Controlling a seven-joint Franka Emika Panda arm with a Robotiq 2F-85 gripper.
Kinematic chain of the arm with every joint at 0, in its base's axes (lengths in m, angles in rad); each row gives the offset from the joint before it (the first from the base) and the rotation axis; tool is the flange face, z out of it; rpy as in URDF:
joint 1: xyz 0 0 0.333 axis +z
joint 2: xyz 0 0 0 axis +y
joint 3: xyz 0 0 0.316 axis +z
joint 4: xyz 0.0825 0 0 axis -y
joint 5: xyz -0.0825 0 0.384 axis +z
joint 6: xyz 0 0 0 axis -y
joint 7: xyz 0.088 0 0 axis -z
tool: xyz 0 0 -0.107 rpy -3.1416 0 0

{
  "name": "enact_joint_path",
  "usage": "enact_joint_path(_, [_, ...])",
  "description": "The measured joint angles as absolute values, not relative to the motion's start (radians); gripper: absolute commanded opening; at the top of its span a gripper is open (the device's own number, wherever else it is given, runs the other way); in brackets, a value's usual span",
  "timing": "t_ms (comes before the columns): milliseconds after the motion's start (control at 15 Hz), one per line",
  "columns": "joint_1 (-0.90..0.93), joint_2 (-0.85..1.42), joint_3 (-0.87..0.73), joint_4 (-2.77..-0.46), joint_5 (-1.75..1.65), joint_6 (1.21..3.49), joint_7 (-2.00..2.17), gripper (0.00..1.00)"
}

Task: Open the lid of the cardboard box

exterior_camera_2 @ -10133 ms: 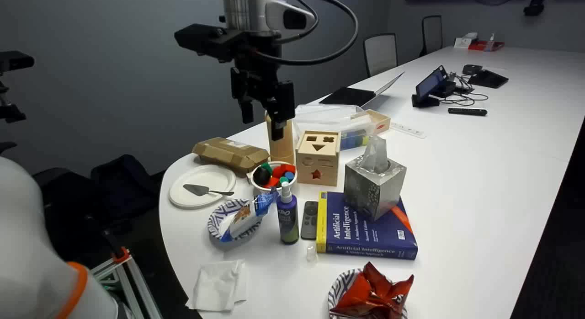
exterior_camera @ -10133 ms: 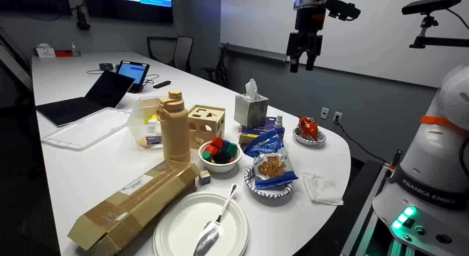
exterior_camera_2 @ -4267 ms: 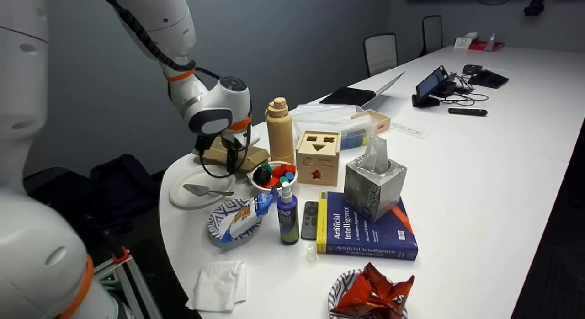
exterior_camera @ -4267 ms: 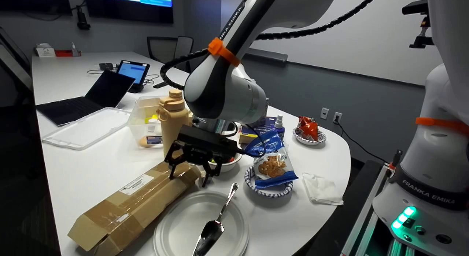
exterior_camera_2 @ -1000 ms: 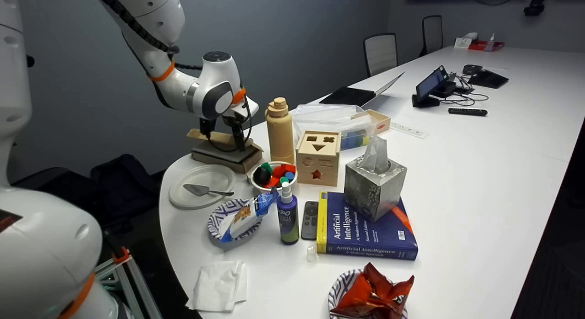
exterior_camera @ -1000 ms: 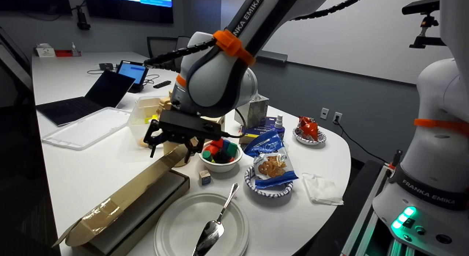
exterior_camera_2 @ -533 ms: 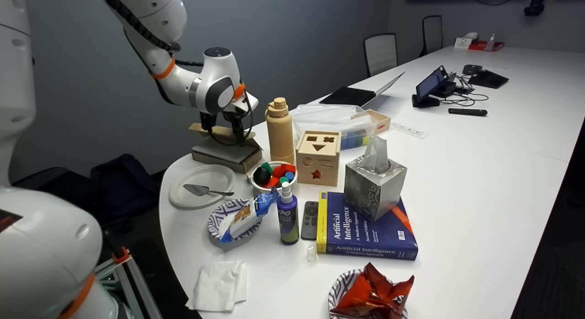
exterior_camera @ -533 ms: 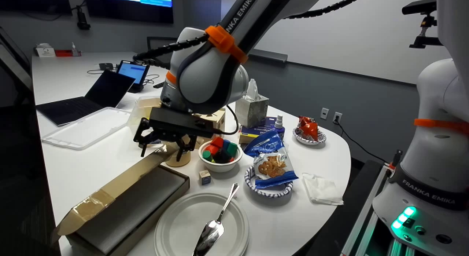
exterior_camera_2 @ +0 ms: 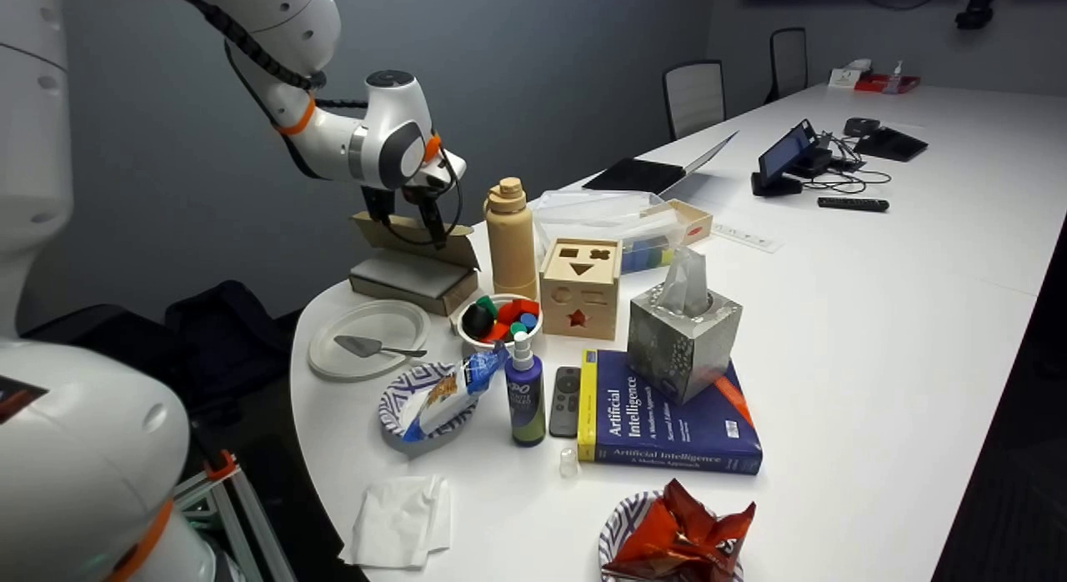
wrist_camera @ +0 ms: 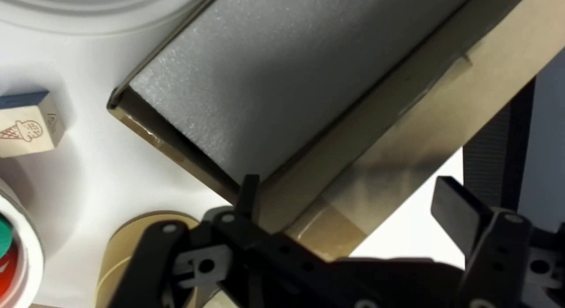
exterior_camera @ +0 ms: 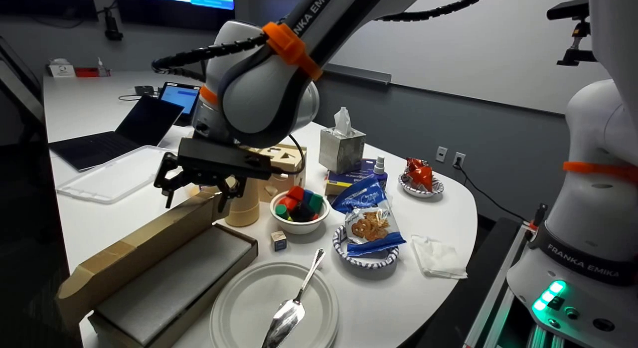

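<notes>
The cardboard box [exterior_camera: 219, 283] lies on the table, its pale grey inside exposed; it also shows in an exterior view [exterior_camera_2: 400, 289] and the wrist view [wrist_camera: 172, 151]. The brown lid [exterior_camera: 134, 243] stands raised along the box's long edge away from the plate, also in an exterior view [exterior_camera_2: 457, 247]. My gripper [exterior_camera: 195, 204] is open at the lid's end near the bottle. In the wrist view, the open gripper [wrist_camera: 348, 184] has the lid [wrist_camera: 397, 153] between its widely spaced fingers, not pinched. One finger is on the lid's inner side; whether it touches is unclear.
A tan bottle [exterior_camera: 242, 208] stands close to the gripper, partly hidden by it. A plate [exterior_camera: 227, 308] with a cake server [exterior_camera: 286, 315] lies beside the box. A bowl of blocks [exterior_camera: 299, 228], a small block [exterior_camera: 278, 241] and a wooden shape cube [exterior_camera_2: 581, 290] are nearby.
The lid was closed earlier and has swung up. Over the last second my gripper has moved up and away from the plate side, and the lid has tipped further open.
</notes>
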State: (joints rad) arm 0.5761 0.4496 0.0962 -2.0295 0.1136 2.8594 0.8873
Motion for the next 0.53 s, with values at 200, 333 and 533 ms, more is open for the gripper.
enact_joint_path(200, [0.588, 0.496, 0.093, -1.955, 0.061, 2.809, 0.876, 1.00])
enact_joint_path(333, [0.600, 0.533, 0.080, -1.895, 0.018, 2.772, 0.875, 1.00])
enact_joint_path(533, [0.628, 0.585, 0.044, -1.806, -0.037, 2.723, 0.876, 1.00])
